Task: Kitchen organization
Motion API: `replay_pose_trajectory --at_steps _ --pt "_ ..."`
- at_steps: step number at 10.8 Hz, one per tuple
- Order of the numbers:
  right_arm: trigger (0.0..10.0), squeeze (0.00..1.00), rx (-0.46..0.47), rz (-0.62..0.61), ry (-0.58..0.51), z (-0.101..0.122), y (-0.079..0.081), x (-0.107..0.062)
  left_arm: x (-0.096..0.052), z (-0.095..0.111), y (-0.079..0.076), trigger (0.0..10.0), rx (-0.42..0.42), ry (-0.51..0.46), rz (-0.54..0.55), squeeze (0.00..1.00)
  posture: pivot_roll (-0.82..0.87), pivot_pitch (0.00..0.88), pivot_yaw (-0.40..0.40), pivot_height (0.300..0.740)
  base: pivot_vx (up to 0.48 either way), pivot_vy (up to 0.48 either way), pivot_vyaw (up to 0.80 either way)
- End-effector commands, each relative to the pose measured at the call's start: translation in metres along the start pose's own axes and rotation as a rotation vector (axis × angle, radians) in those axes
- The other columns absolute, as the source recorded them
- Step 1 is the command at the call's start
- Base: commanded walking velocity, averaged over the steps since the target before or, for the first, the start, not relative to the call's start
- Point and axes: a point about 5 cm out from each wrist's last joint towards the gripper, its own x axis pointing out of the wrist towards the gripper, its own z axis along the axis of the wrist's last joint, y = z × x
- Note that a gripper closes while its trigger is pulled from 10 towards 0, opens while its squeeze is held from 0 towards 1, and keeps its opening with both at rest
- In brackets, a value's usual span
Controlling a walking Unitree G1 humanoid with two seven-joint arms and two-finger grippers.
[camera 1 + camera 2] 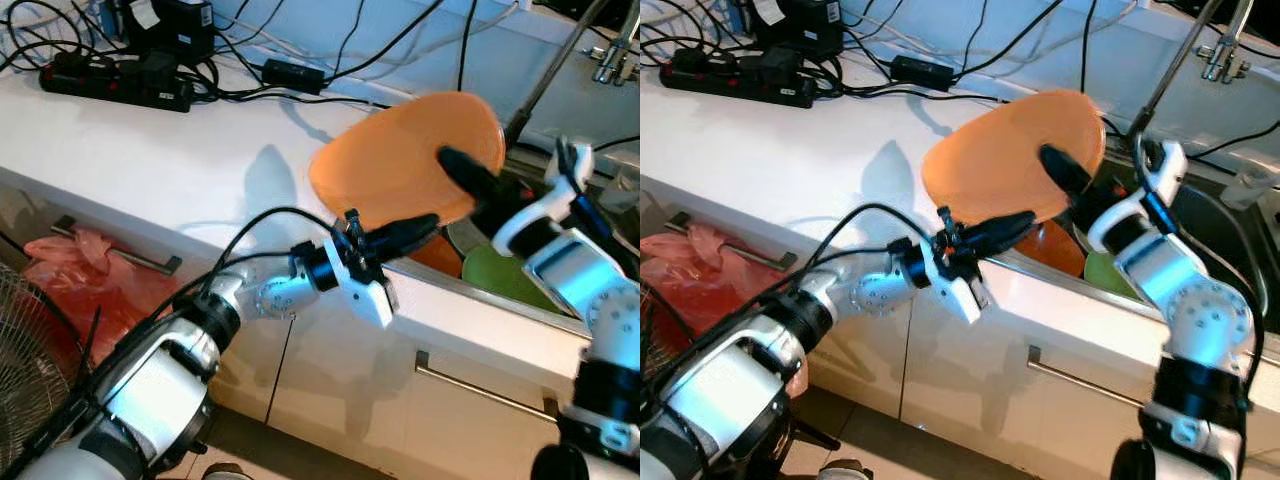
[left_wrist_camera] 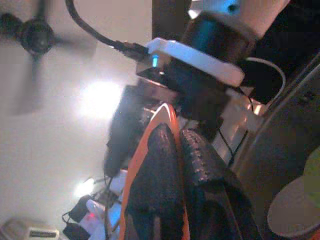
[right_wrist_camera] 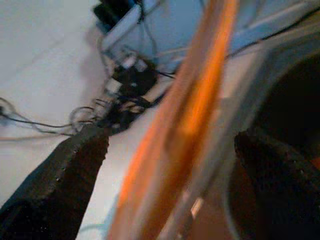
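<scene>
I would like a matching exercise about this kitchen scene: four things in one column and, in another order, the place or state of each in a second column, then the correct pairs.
Column 1
1. orange plate
2. power strip
3. green dish
4. red plastic bag

Column 2
A. lies in the sink
B. sits under the counter, at the robot's left
C. held tilted above the counter edge, the left gripper shut on its rim, the right gripper open around it
D. rests at the back of the white counter among black cables

Pairs: 1-C, 2-D, 3-A, 4-B
</scene>
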Motion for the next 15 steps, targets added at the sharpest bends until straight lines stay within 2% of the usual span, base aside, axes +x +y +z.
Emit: replay_pose_trajectory --at_steps 1,3,4,5,7,12,15 --pt "10.0 0.0 0.028 -0.005 -0.021 0.004 -0.007 -0.001 0.011 0.014 0.001 0.0 -0.001 -0.108 0.013 0.0 0.13 0.011 -0.157 0.74 0.0 0.0 0.0" --pt "10.0 0.0 0.037 -0.012 -0.015 0.005 -0.013 0.0 0.009 0.018 -0.002 0.0 -0.014 -0.135 0.005 0.0 0.14 0.028 -0.167 0.74 0.0 0.0 0.0" --pt "4.4 0.0 0.04 -0.014 -0.015 0.006 -0.014 0.001 0.008 0.019 -0.002 0.0 -0.017 -0.137 0.008 0.0 0.13 0.029 -0.169 0.74 0.0 0.0 0.0" --pt "0.0 0.0 0.044 -0.008 -0.018 0.008 -0.014 0.002 0.007 0.019 -0.002 0.0 -0.017 -0.136 0.011 0.0 0.13 0.032 -0.174 0.74 0.0 0.0 0.0" --pt "0.0 0.0 0.061 -0.013 -0.019 0.007 -0.015 0.006 0.006 0.02 -0.003 0.0 -0.017 -0.135 0.017 0.0 0.13 0.035 -0.177 0.74 0.0 0.0 0.0" --pt "0.0 0.0 0.186 -0.146 0.07 -0.023 -0.037 0.002 0.006 0.021 -0.005 0.0 -0.012 -0.13 0.027 0.0 0.13 0.039 -0.185 0.74 0.0 0.0 0.0" --pt "0.0 0.0 0.231 -0.154 0.065 -0.028 -0.037 0.003 0.006 0.021 -0.004 0.0 -0.009 -0.132 0.037 0.0 0.12 0.039 -0.186 0.74 0.0 0.0 0.0"
